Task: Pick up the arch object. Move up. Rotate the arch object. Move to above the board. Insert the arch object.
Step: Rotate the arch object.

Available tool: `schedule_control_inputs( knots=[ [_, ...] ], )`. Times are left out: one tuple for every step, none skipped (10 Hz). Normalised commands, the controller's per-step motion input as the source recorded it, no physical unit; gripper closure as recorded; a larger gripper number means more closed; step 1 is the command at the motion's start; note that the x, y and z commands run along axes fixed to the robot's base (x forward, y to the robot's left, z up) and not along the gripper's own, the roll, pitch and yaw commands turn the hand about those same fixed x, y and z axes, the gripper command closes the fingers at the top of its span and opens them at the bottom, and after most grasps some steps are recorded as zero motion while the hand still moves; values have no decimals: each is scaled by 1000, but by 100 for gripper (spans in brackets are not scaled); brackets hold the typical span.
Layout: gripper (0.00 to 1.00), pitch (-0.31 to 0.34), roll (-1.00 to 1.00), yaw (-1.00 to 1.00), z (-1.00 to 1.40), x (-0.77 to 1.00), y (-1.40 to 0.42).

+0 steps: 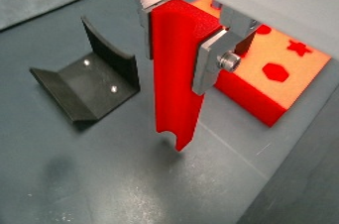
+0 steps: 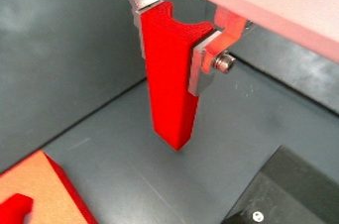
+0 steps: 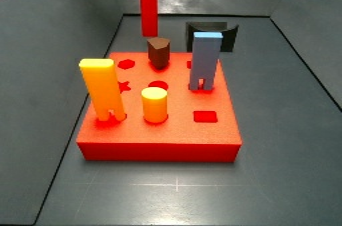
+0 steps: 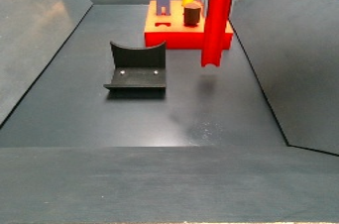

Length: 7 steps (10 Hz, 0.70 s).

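Upper centre of a side view: gripper point(image 1: 183, 32) clamped on the arch object point(image 1: 176, 79), hanging upright, off the floor. Board point(image 3: 160, 140) crowded with blocks; a skewed rotation likely jams the insertion.

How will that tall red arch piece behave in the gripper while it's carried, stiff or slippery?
The arch object looks rigid: it hangs straight below the gripper without bending. Gripped near its top, its long body could swing or twist if bumped. Its smooth faces may be somewhat slippery against the pads, though it sits squarely now.
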Motion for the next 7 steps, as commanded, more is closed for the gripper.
schedule_control_inputs(
  knots=[
    [100,-57,-191,-48,-653,21,20],
    [100,-58,-197,-47,-443,18,18],
    [100,-67,-202,-45,-238,14,17],
    [100,-67,-205,-44,-139,13,16],
    [100,-51,-207,-44,-124,-8,13],
    [100,-49,-208,-44,-127,-15,12],
    [100,-50,-208,-44,-126,-13,13]
  ],
)
